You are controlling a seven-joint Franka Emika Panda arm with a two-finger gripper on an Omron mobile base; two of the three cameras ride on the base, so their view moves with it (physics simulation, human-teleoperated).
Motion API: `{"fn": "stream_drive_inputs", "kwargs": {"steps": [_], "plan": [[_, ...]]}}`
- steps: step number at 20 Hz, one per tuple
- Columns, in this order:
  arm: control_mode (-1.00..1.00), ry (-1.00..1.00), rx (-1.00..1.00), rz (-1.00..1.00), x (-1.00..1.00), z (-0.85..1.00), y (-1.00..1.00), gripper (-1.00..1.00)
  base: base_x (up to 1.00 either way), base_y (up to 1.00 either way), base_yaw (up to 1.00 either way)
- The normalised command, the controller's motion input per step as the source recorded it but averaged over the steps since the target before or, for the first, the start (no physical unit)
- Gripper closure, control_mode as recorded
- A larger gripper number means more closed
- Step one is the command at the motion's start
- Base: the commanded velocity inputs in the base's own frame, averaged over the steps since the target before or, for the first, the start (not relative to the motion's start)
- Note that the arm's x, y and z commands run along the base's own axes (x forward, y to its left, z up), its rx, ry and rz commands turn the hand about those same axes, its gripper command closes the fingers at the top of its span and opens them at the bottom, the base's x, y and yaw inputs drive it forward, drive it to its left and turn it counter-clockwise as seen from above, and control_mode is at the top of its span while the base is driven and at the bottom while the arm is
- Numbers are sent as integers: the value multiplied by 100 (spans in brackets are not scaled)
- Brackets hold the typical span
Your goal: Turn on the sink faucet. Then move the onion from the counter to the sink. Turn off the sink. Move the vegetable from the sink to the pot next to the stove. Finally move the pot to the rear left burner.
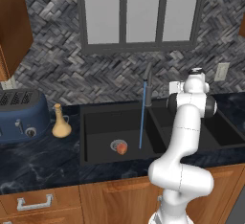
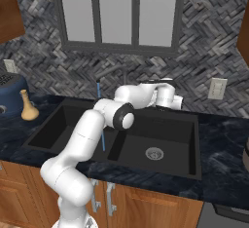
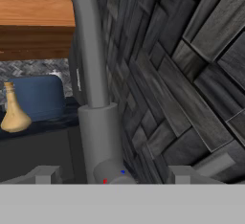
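- Nearest, in the hand view, the gripper (image 3: 109, 175) stands released, its two finger tips showing grey at the lower edge, one on each side of the sink faucet (image 3: 98, 122), grasping nothing.
- The faucet's base and short lever knob, with small red and blue marks, sit low at centre of that view, between the finger tips.
- Water runs: a thin blue stream (image 1: 142, 115) falls from the spout at the middle of the left base view into the left basin.
- My judgement is that the step in hand is shutting the water off. To do it well, push squarely on the lever rather than the upright stem, and stop once the stream ends.
- The sink (image 1: 95, 157), a black double basin, fills the centre of the left base view. The onion (image 1: 121, 148) lies on the left basin's floor, at the drain, just left of where the stream lands.
- The right basin (image 2: 165, 166), lower right of centre in the right base view, holds nothing but its silver drain (image 2: 154, 153).
- Farther left on the counter (image 1: 38, 163) stand a tan vase (image 1: 61, 121) and a blue toaster (image 1: 21, 115), well apart from the sink's contents.
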Motion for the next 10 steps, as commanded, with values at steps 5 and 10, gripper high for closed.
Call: {"fn": "stream_drive_inputs", "kwargs": {"steps": [5, 10], "plan": [[-100, 0, 0, 0, 20, 0, 0, -100, 0, 0, 0], [-100, 0, 0, 0, 21, 0, 0, -100, 0, 0, 0]]}}
